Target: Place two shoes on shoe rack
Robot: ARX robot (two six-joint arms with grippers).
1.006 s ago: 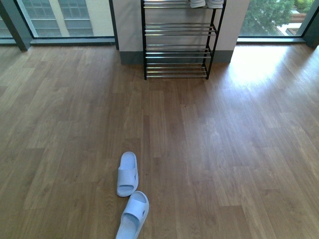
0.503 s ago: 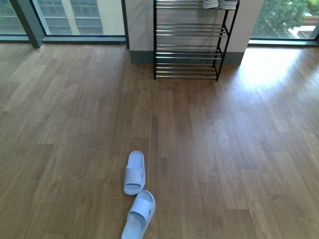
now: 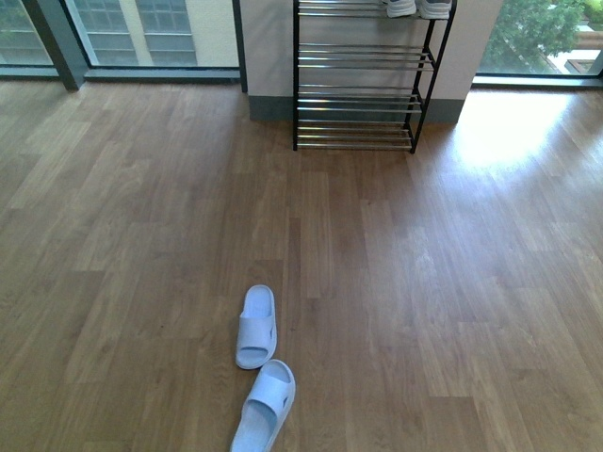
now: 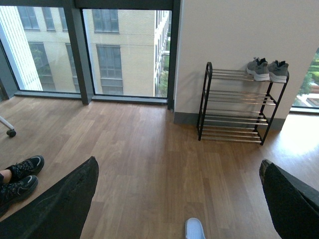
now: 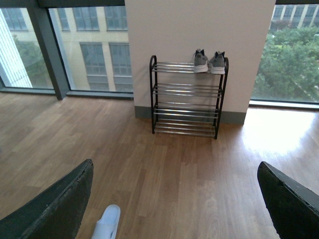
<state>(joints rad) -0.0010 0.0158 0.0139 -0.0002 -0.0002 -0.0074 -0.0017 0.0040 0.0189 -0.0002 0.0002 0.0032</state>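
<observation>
shoes [image 5: 201, 61]: grey pair, side by side on the top tier of the shoe rack, toward its right end; same spot as a second ago
shoe rack [image 3: 356, 94]: stands against the white wall [image 5: 184, 25]; sits a little further right in the front view than a second ago
slippers [image 3: 256, 327]: pale blue pair on the wooden floor [image 3: 424, 264], well apart from the rack; likewise shifted right in view
left gripper [image 4: 178, 164]: jaws spread wide, nothing between them
right gripper [image 5: 175, 165]: jaws spread wide, holding nothing

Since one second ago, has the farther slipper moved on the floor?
No. The slipper sits further right in the front view, but the shoe rack shifted likewise; the camera moved.
</observation>
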